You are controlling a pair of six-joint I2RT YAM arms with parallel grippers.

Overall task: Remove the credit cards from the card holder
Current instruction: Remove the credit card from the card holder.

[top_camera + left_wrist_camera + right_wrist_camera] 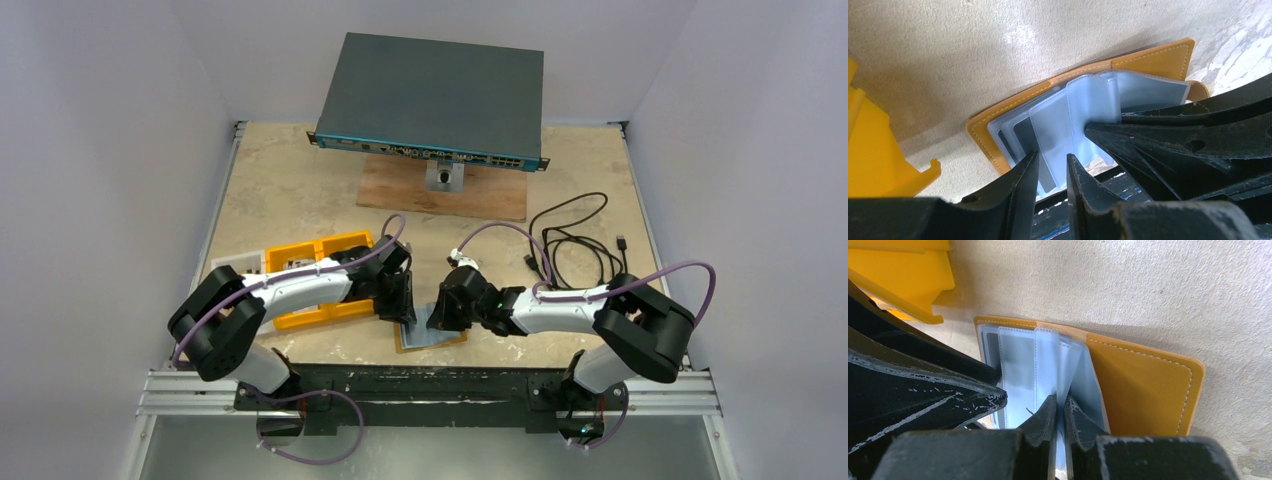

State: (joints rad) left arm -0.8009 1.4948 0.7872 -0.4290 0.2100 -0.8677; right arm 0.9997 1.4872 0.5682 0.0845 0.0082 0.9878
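The tan card holder (432, 344) lies open near the table's front edge, with pale blue sleeves (1083, 110) fanned up from it. Grey cards (1024, 133) show inside the sleeves, and one also shows in the right wrist view (992, 347). My right gripper (1060, 407) is shut on the edge of one upright sleeve (1047, 360), over the holder (1143, 390). My left gripper (1053, 167) is open, and its fingers straddle the lower edge of another sleeve above the holder (998, 112). The two grippers (405, 310) (441, 314) nearly touch over the holder.
A yellow compartment tray (310, 278) sits just left of the holder, under the left arm. A dark network switch (430, 95) stands on a wooden board (445, 195) at the back. A black cable (575, 240) lies coiled at the right.
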